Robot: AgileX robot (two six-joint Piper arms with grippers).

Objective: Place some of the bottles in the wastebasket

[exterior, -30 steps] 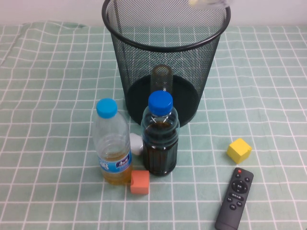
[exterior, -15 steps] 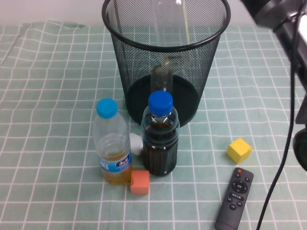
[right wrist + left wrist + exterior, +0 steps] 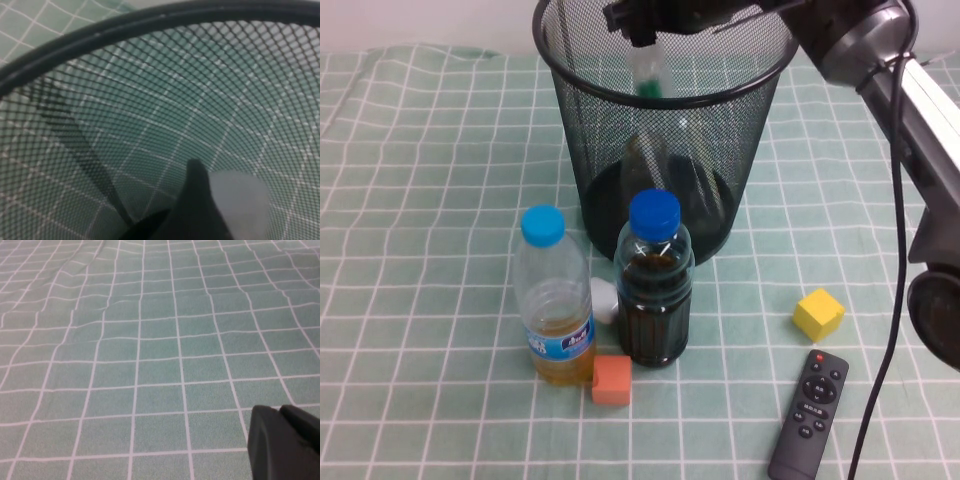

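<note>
The black wire-mesh wastebasket (image 3: 620, 130) stands at the back middle of the table. My right gripper (image 3: 638, 22) is over its opening, letting go of the clear bottle (image 3: 646, 70), which hangs down inside the rim with its green label (image 3: 648, 90) showing. In the right wrist view one dark finger (image 3: 197, 180) lies against the white cap (image 3: 240, 200), with the basket's mesh wall (image 3: 150, 100) behind. The small brownish bottle (image 3: 642, 158) stands inside the basket, seen through the mesh. My left gripper (image 3: 279, 414) is shut and empty, low over bare cloth, out of the high view.
In front of the basket stand a clear light-blue-capped bottle (image 3: 555, 300) of yellowish liquid and a dark blue-capped bottle (image 3: 654, 290), with a white object (image 3: 605, 298) between them. An orange cube (image 3: 611, 380), a yellow cube (image 3: 818, 313) and a black remote (image 3: 808, 413) lie nearby.
My right arm has come in from the right. The clear bottle has moved from above the basket down into its opening. The small brownish bottle in the basket has tilted a little to the left. Everything else is unmoved.
</note>
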